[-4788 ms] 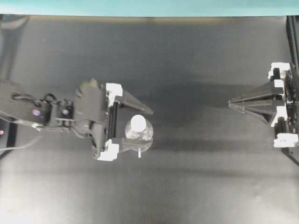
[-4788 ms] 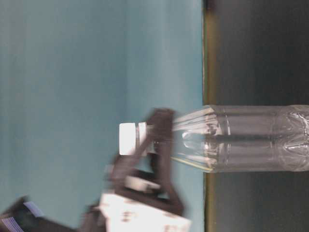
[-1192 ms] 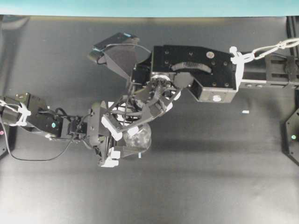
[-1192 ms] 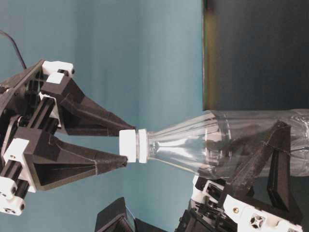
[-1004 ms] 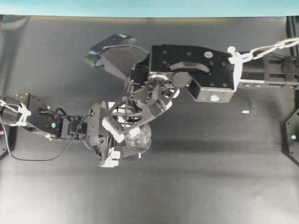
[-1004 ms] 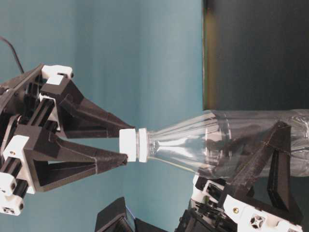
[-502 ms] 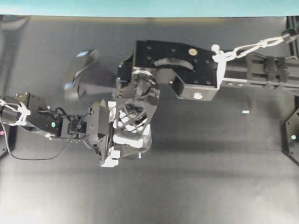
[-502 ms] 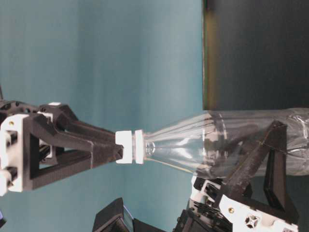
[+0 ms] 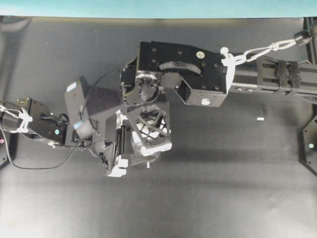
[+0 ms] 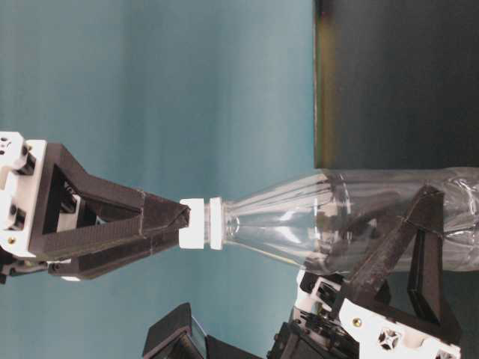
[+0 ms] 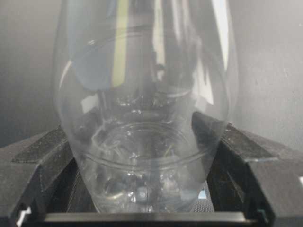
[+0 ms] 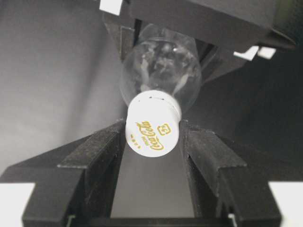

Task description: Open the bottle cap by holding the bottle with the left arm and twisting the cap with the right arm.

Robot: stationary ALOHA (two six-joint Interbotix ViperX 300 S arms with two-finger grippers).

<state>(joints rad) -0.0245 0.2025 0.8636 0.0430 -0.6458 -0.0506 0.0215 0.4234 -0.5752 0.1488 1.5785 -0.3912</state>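
One dark table (image 9: 223, 188) — teal wall (image 9: 158, 7), seemingly.

This is a robotics lab bench, no question: a bare dark table (image 9: 233, 188) with a matte top, backed by a plain teal wall (image 10: 157, 90), nothing domestic anywhere. Two black arms work over it: the left arm (image 9: 37, 126) trails loose cables and a white zip tie, the right arm (image 9: 198, 74) carries a boxy screwed housing. Printed lattice fingers (image 9: 151, 128) and white mounting blocks say research rig. At the right edge sits a black frame (image 9: 309, 144) with a small teal light, and cameras ride on both wrists
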